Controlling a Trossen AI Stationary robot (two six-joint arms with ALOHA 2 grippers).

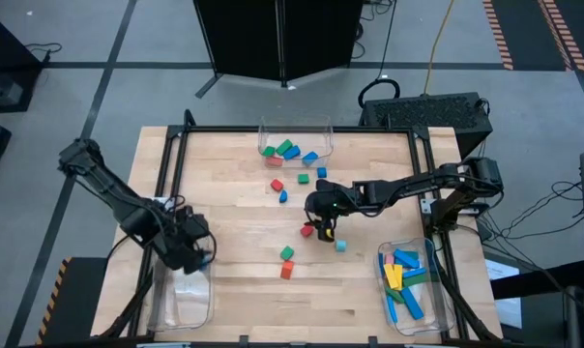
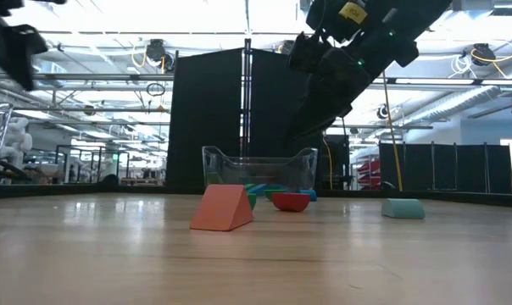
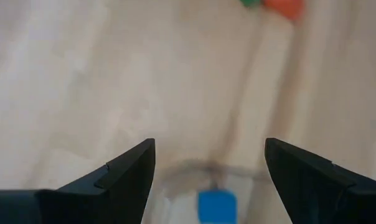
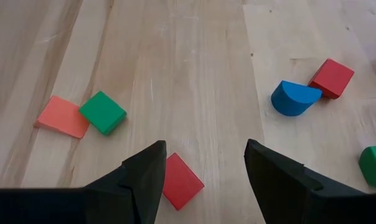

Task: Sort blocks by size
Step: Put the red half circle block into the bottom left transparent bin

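Roughly mid-counter, the right gripper (image 1: 323, 228) hangs above the loose blocks with its jaws open and nothing between them. Directly under it lies a small red block (image 4: 181, 181), a half-round lying flat face up, turned cornerwise to the fingers; in the right wrist view it sits low in the gap, crowding one finger rather than centred, so the jaws look to need a slight sideways shift before dropping. No marked long axis on this piece that I can make out; it reads nearly square. Other strays: a green block (image 4: 103, 112) touching a salmon block (image 4: 61, 116) toward the near side, a blue half-round (image 4: 294, 98) beside a second red block (image 4: 331, 78) toward the far side, and a cyan block (image 1: 340, 246) just right of the gripper. The far bin (image 1: 295, 138) holds several medium pieces; the right bin (image 1: 405, 286) at the near right corner holds long bars. The left gripper (image 1: 193, 246) is at the near left, over the clear left bin (image 1: 182, 300), jaws spread wide and empty, with a small blue cube (image 3: 216, 206) lying below them in the bin. Judgement: the right arm is by far the nearer to the red half-round, and the left is well apart from every stray.
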